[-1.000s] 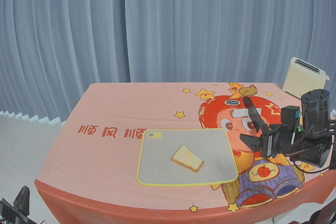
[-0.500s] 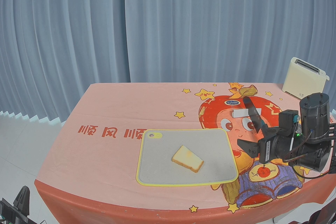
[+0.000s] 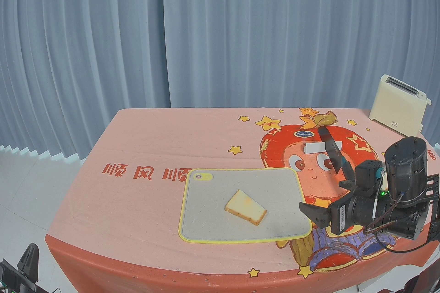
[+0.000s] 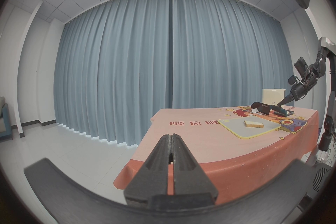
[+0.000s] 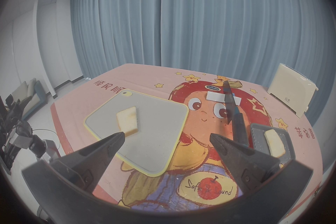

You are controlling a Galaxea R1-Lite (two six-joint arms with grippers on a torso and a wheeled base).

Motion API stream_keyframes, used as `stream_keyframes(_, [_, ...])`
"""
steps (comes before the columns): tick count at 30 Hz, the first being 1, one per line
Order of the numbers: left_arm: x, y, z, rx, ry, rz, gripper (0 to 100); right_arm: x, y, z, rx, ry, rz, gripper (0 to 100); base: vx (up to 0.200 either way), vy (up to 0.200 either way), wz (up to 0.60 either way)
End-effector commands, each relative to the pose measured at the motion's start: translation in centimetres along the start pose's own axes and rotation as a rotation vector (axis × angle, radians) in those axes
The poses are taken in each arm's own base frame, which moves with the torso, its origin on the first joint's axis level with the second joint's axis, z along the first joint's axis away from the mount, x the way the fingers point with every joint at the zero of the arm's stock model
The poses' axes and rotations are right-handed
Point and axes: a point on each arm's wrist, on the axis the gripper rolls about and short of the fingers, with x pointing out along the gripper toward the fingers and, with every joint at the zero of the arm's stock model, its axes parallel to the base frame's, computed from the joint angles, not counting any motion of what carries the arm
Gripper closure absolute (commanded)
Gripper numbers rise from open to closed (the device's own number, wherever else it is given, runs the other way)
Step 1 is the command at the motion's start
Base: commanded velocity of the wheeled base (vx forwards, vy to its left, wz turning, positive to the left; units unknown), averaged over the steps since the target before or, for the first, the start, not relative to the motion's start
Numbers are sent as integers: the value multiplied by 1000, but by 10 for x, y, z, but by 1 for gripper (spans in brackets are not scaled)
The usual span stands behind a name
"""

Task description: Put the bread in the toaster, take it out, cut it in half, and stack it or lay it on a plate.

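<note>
A half slice of toasted bread (image 3: 245, 207) lies on the grey, yellow-rimmed cutting board (image 3: 211, 216). My right gripper (image 3: 308, 211) hovers open and empty at the board's right edge, pointing toward the bread. In the right wrist view the bread (image 5: 127, 119) sits beyond the spread fingers of the right gripper (image 5: 166, 136). A black knife (image 3: 333, 149) lies on the cloth behind that arm. Another bread piece (image 5: 274, 142) rests on a grey plate (image 5: 256, 132) right of the knife. My left gripper (image 4: 171, 140) is shut, low beyond the table's left front corner.
The cream toaster (image 3: 398, 105) stands at the table's far right corner. A pink cartoon-print tablecloth (image 3: 151, 147) covers the table, whose far left part carries nothing. Blue curtains hang behind.
My right gripper has moved forward, lower and leftward, from over the cartoon print to the board's right edge. Bread, knife and left arm have stayed put.
</note>
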Motion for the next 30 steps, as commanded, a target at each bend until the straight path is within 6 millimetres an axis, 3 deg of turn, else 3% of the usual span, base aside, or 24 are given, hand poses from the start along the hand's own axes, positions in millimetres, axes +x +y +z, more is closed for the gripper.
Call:
stream_keyframes(1, [1, 0, -5, 1, 7, 0, 100, -1, 2, 0, -6, -1, 12, 0, 0, 0, 0])
stream_keyframes(6, [1, 0, -5, 1, 7, 0, 100, -1, 10, -3, -29, 9, 38, 0, -120, 0, 0])
stream_keyframes(13, [1, 0, -5, -1, 7, 0, 100, 19, 28, -6, -74, 66, 59, 0, -171, 0, 0])
stream_keyframes(18, [1, 0, -5, -1, 7, 0, 100, 34, 41, 13, -64, 40, 77, 0, 0, 0, 0])
stream_keyframes(25, [1, 0, -5, -1, 7, 0, 100, 54, 55, 35, -79, 10, 86, 0, 0, 200, 0])
stream_keyframes(30, [1, 0, -5, 1, 7, 0, 100, 85, 67, 46, -86, 13, 76, 0, 0, 80, 0])
